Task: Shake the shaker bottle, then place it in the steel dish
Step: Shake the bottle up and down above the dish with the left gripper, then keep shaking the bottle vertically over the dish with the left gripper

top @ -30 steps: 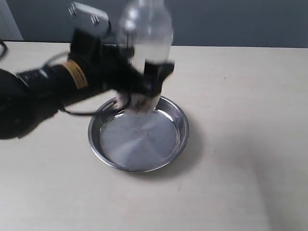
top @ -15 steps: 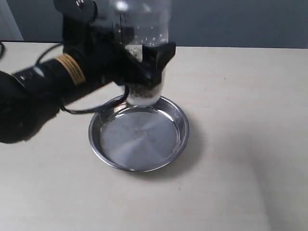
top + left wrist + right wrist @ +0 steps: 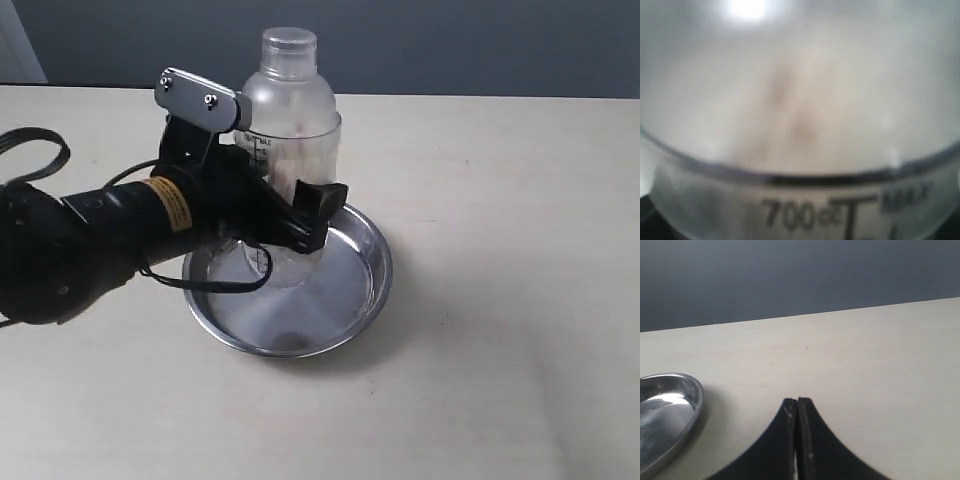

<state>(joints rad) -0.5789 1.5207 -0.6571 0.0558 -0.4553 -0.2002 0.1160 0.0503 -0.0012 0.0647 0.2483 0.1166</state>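
Pale wooden table [image 3: 500,320], dark grey wall [image 3: 480,45] behind. My left gripper [image 3: 300,212] clamped round shaker bottle [image 3: 290,110] at mid-body. Bottle upright, base down inside steel dish [image 3: 378,270]; whether it touches dish floor I cannot tell. Left wrist view filled by frosted dome and black measuring marks. My right gripper [image 3: 797,407] pressed closed, holding nothing, above table near dish.

A pale, matte desk [image 3: 500,350] fills most of the exterior view, ending in a straight back edge near the top. Above it a dark grey-blue wall [image 3: 480,45] spans the frame; a white strip [image 3: 18,45] sits in the upper left corner.
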